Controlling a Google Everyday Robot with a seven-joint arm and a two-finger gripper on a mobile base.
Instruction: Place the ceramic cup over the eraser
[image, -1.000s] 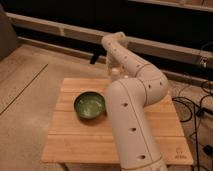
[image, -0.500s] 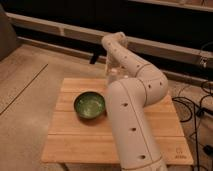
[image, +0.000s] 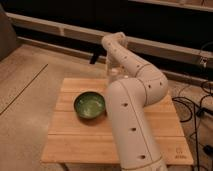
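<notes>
My white arm (image: 131, 115) rises from the near edge of the wooden table (image: 75, 135), bends over it and comes down at the far edge. My gripper (image: 114, 75) hangs there, just behind the arm's big elbow and to the right of the green bowl (image: 90, 105). A pale, narrow shape at the gripper's tip may be the ceramic cup, but I cannot tell it apart from the gripper. The eraser is hidden or out of view.
The green bowl sits left of centre on the table. The arm covers the table's middle and right. Black cables (image: 192, 107) lie on the floor at the right. A low ledge and a dark wall run behind the table.
</notes>
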